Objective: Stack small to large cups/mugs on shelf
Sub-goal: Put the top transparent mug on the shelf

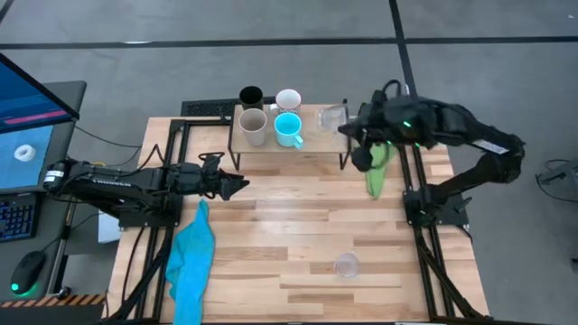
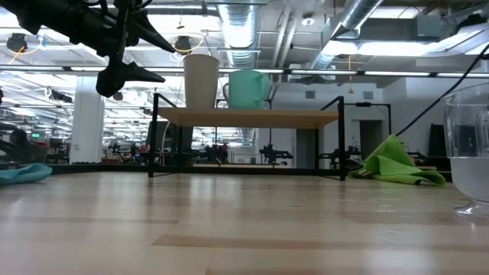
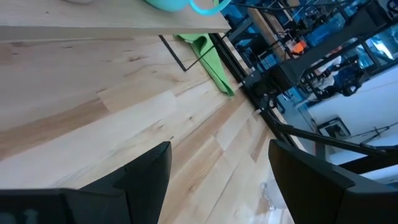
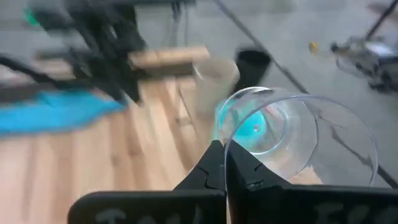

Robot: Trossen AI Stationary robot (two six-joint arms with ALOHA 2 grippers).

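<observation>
Slatted bench lay below; the right claw, clamped on a clear glass, was best lowered level onto the shelf beside the cyan mug; the left claw stood apart.

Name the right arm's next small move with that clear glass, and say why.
Probably lower the clear glass onto the free end of the shelf. The right gripper is shut on its rim, holding it above that end, beside the cyan mug. A second glass waits on the table; the left gripper hovers open.

Right gripper pinched closed, left gripper spread wide
</observation>
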